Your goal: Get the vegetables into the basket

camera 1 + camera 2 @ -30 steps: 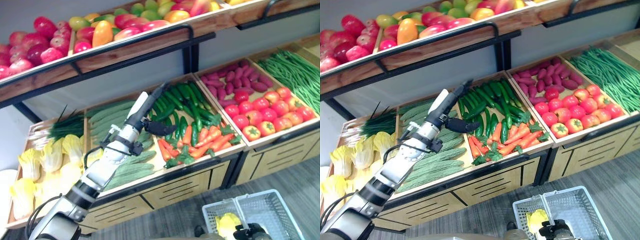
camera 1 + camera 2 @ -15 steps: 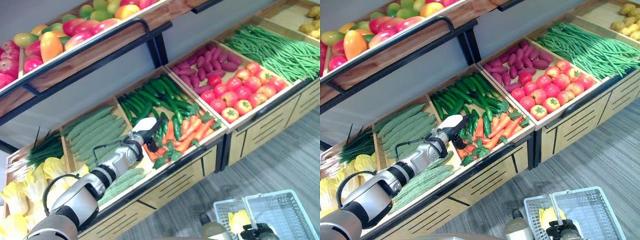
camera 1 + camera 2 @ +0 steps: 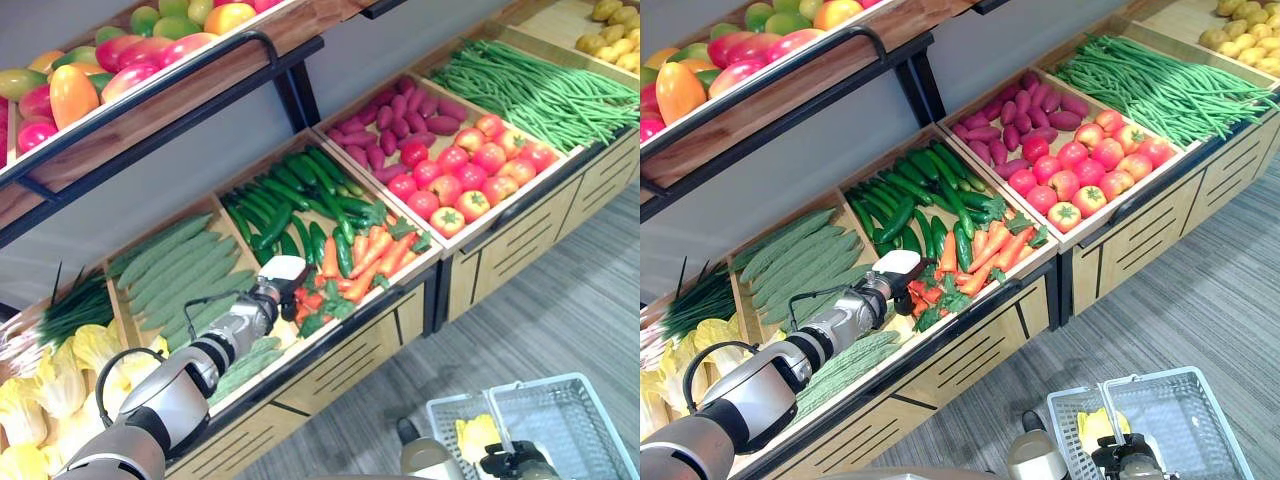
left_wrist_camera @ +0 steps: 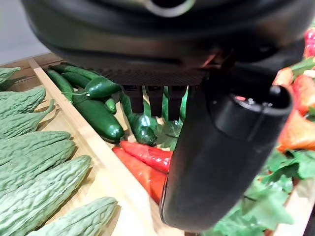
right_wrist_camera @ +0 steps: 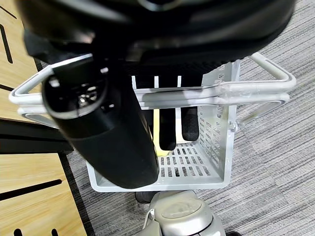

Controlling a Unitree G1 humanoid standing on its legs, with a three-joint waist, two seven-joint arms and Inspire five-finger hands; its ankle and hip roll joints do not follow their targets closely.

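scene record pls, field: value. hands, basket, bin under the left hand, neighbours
left hand: over the peppers at the near end of the carrot and pepper bin; grasp cannot be told, fingers point down among the produce
right hand: fingers curled round the basket handles, holding the basket low over the floor
basket contents: one yellow item, kind unclear
bin to robot's left: bitter gourds
bin to robot's right: tomatoes with purple sweet potatoes behind
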